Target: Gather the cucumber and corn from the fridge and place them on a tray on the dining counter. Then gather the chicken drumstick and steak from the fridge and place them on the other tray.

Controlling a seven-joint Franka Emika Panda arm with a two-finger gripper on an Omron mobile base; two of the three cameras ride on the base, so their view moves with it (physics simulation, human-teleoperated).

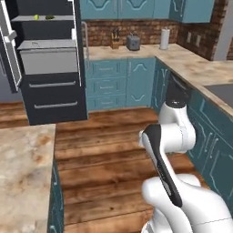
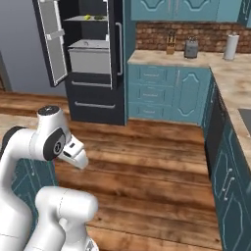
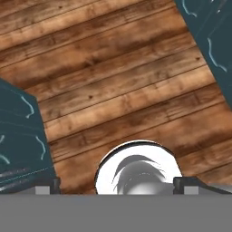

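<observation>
The two small dark fingers (image 3: 117, 186) stood spread wide and empty above the brown plank floor (image 3: 122, 86). Farther off, the dark navy two-door fridge (image 1: 50, 68) stood open, with the stubby yellow corn (image 1: 36, 17) and dark green oblong cucumber (image 1: 49, 17) on its upper shelf.

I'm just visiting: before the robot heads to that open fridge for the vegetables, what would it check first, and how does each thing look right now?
1. Fridge door open: ok.
2. Corn in sight on the top shelf: ok.
3. Cucumber beside it on that shelf: ok.
4. Gripper empty, jaws wide apart over bare floor: ok.
5. Within reach of the shelf: not ok, the fridge stands well across the wooden floor.
6. Trays ready on the dining counter: cannot tell.
</observation>
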